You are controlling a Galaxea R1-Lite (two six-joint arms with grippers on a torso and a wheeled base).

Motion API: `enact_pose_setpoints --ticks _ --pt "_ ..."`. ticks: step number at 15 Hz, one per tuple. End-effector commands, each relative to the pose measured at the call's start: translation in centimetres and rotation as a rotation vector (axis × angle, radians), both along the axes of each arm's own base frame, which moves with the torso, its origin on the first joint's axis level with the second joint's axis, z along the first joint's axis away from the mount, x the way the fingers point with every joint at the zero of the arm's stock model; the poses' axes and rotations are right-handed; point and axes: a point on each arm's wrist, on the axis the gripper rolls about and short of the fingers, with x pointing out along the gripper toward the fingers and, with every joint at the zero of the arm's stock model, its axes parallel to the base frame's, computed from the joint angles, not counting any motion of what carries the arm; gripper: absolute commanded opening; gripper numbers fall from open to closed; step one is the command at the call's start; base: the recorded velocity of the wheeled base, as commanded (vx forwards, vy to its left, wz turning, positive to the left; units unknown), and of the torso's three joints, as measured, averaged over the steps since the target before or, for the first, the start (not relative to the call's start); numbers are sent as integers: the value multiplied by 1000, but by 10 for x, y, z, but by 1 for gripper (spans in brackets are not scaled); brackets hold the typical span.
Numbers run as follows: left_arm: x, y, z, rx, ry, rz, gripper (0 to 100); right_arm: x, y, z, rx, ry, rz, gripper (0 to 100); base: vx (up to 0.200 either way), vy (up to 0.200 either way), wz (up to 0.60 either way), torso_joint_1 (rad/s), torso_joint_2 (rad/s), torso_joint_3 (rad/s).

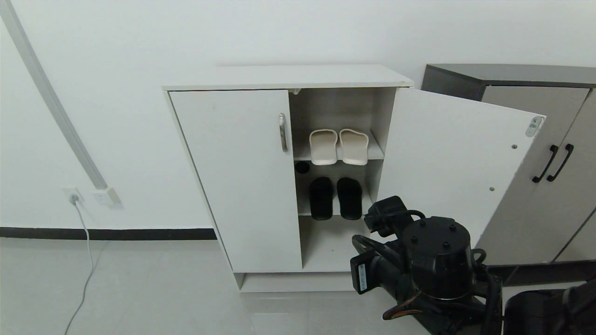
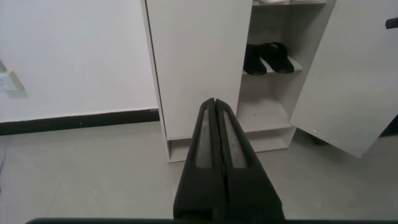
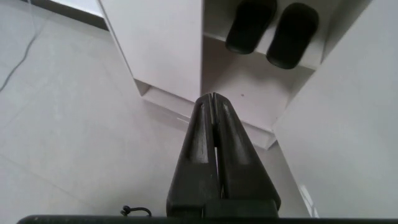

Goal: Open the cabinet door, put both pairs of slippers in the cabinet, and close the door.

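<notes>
The smooth white cabinet (image 1: 233, 186) stood with its flat right door (image 1: 447, 153) swung open. Inside the cabinet, rounded cream slippers (image 1: 338, 146) lay on the upper shelf and matte black slippers (image 1: 335, 197) on the shelf below. In front of the cabinet, the left gripper (image 2: 214, 104) and right gripper (image 3: 213, 99) were pressed closed, empty.

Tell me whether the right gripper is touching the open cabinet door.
Apart. The right wrist view shows a clear gap between the right gripper and the open cabinet door.
</notes>
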Motion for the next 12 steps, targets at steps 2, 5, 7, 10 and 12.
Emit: enact_pose_setpoints --ticks 2,5,7,10,12 --pt "0 0 0 0 1 0 0 0 1 -3 -7 6 2 0 0 0 0 0 0 0" --pt "0 0 0 0 1 0 0 0 0 -4 -7 2 1 0 0 0 0 0 0 0" --pt "0 0 0 0 1 0 0 -1 0 -4 -7 2 1 0 0 0 0 44 -234 -195" --pt "0 0 0 0 1 0 0 -1 0 -4 -9 2 1 0 0 0 0 93 -396 -313" --pt "0 0 0 0 1 0 0 -2 0 -5 -13 3 5 0 0 0 0 124 -444 -317"
